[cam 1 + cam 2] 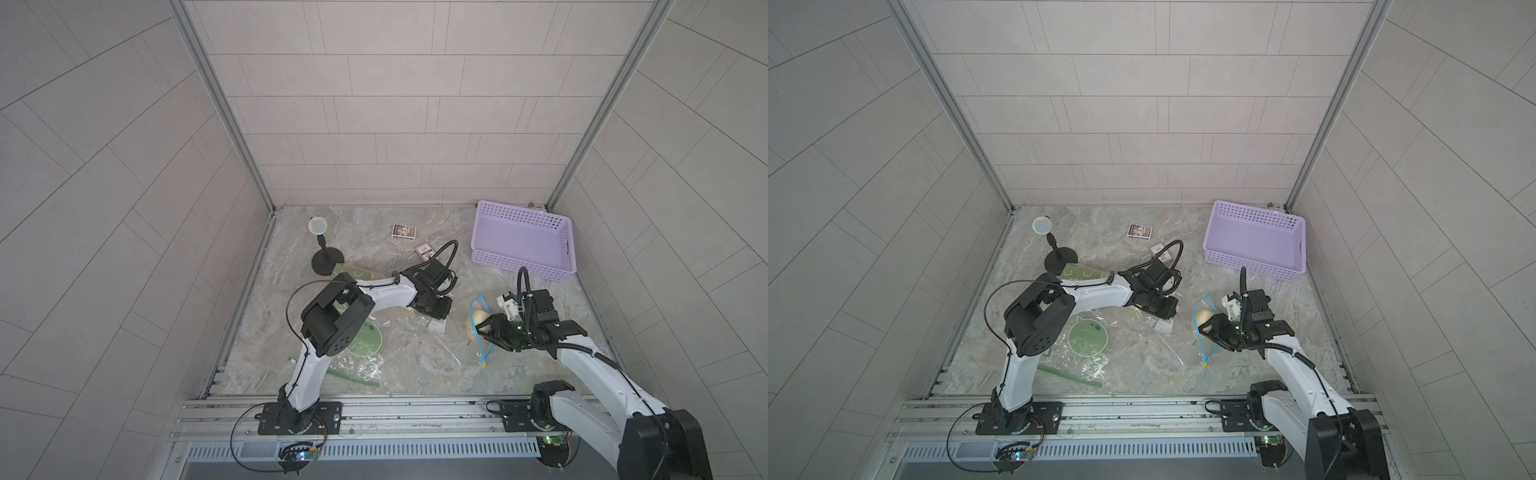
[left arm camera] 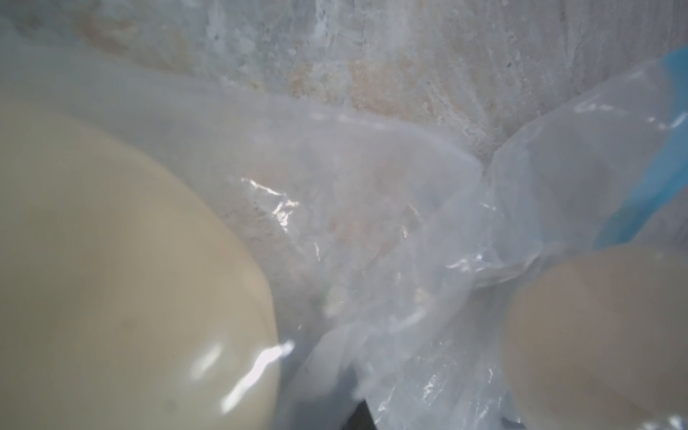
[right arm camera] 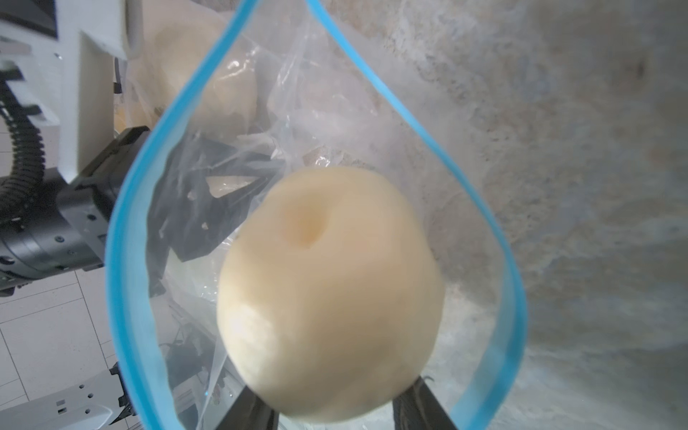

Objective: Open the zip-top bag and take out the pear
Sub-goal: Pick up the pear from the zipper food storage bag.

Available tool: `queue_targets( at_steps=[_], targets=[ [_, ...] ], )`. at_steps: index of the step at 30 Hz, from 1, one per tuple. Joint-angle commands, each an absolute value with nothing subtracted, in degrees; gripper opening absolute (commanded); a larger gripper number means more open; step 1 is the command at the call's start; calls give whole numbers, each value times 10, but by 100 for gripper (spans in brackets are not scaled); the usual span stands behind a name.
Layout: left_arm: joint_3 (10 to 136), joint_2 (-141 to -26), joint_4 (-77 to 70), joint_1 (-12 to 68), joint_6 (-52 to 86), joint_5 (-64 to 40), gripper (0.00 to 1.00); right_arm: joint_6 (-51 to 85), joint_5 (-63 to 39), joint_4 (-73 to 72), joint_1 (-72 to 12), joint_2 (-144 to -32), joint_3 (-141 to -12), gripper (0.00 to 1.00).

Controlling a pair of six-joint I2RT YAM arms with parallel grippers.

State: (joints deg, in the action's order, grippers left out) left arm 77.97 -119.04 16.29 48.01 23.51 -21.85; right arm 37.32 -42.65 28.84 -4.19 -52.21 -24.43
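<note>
The left arm [image 1: 307, 370] stands up from its base, folds at the elbow and runs its white forearm low toward the right gripper. The left gripper [image 1: 437, 323] tilts downward, jaws closed on film of the zip-top bag [image 3: 126, 231] that bunches in between them. The right arm [image 1: 590, 361] leans out to the right from its base and folds back at the elbow, wrist turned toward the left gripper. The right gripper [image 3: 335, 407] lies nearly level, its black fingers [image 3: 249, 409] pressed against either side of the pear [image 3: 331, 294], just ahead of its palm. The two grippers are near each other, apart.
</note>
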Motion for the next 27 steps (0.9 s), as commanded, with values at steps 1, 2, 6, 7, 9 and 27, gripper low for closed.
queue_targets(
  at_steps=[1,2,6,7,9,27],
  targets=[
    [754,-1209,219,469,236,-172,7,370,-411,364,-35,-474,-262,38],
    [755,-1209,218,468,236,-172,7,371,-411,378,-31,-457,-267,37],
    [755,-1204,216,465,239,-173,8,369,-419,448,-16,-406,-313,37],
    [757,-1202,215,464,240,-176,8,364,-415,465,-14,-400,-331,37],
    [760,-1194,214,463,244,-181,9,358,-398,494,-7,-396,-374,37],
    [737,-962,149,409,372,-315,59,355,-363,265,176,-983,-835,53]
  ],
)
